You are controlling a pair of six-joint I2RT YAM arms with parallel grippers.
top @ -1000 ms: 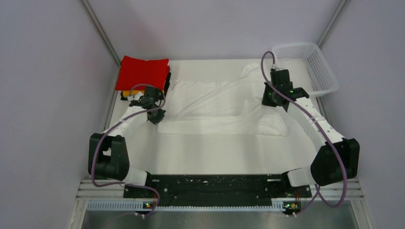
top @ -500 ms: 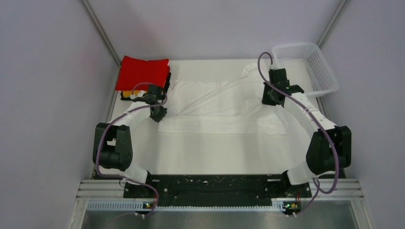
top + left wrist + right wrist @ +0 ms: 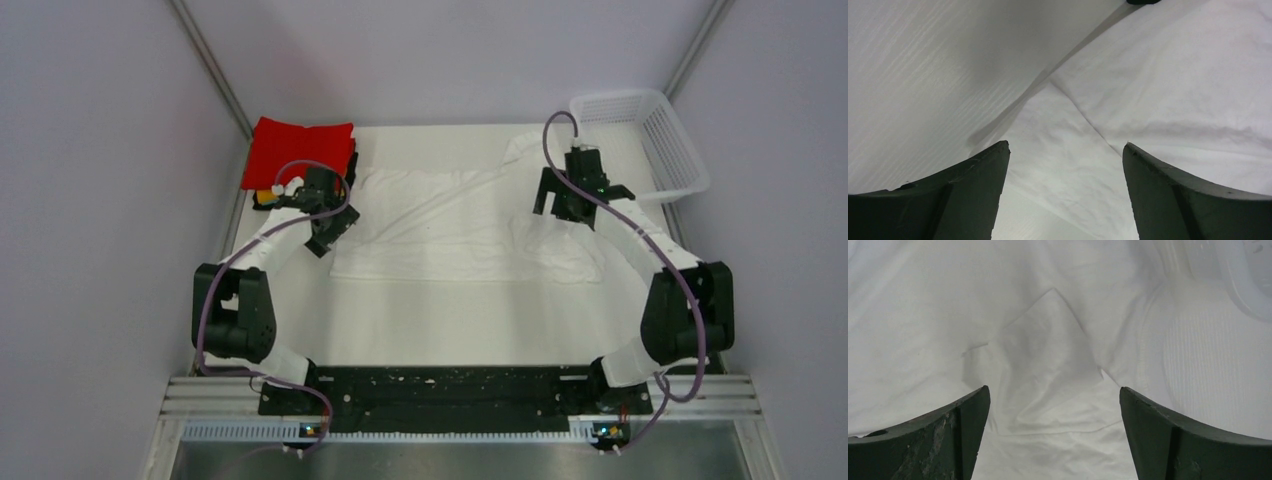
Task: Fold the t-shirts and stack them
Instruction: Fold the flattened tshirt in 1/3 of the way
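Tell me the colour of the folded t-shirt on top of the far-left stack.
Red. The top t-shirt shows best in the top external view.

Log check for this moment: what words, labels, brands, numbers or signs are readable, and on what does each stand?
None can be read in any view.
The white t-shirt is plain cloth, with no print or tag showing.
The red t-shirt is plain too.
The basket shows bare mesh and no label.
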